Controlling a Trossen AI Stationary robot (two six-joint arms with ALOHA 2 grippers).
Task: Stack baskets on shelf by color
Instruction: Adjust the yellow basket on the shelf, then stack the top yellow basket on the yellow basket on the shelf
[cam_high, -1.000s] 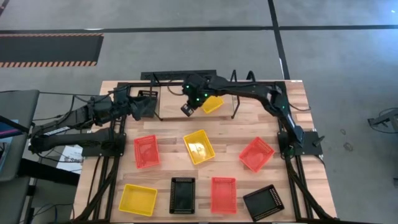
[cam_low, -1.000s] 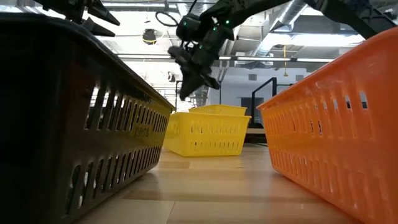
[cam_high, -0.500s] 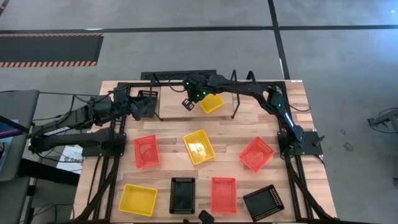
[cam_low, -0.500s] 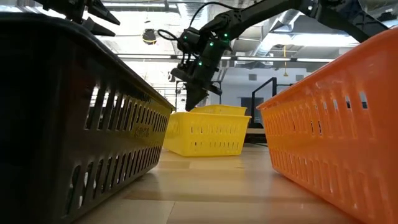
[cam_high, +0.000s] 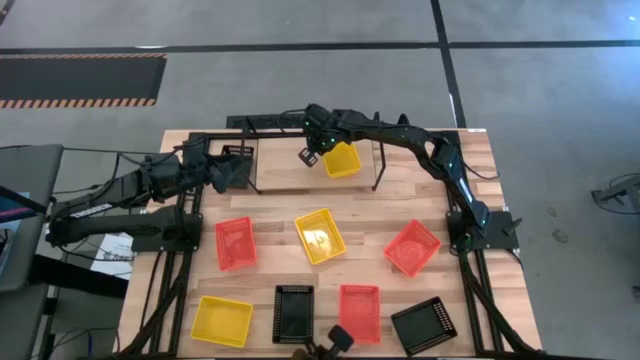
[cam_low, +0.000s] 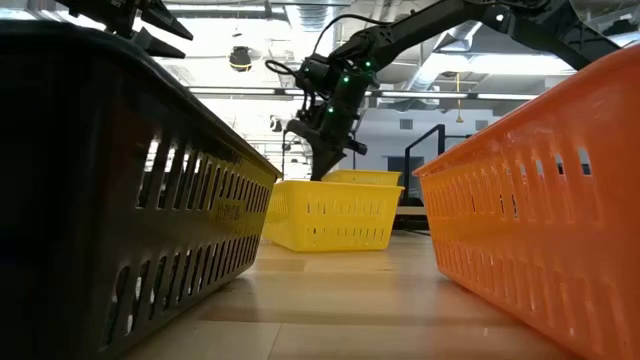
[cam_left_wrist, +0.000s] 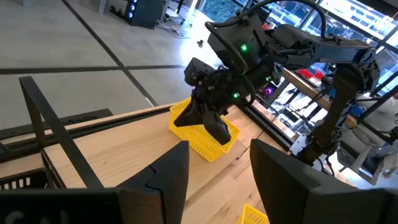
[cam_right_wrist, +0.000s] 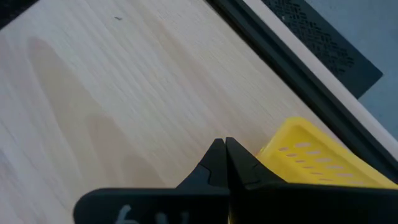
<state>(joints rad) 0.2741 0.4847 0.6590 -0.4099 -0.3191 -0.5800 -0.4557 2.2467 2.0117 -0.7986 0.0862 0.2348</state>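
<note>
My right gripper is shut and slants down at the left end of a yellow basket. That basket lies at the table's far middle, between the uprights of the black shelf. In the low view the right gripper hangs just over that basket's rim. My left gripper waits at the far left, open with nothing between its fingers. Beside it, a black basket rests at the shelf's left end. My right gripper meets the yellow basket's left end at a corner of its rim. The outer side of one shut finger lies against that corner. The fingers slant down from above. The basket rests flat on its bottom.
Loose baskets lie over the near half of the table: red, yellow, red, yellow, black, red, black. A dark object shows at the near edge. Bare wood lies between the shelf uprights, left of the yellow basket.
My right gripper, shut throughout, has moved toward the far edge and a little right and down, tipping steeper, up to the yellow basket's left end. The basket now lies slightly farther back and squarer to the shelf. A dark object has appeared at the near edge.
</note>
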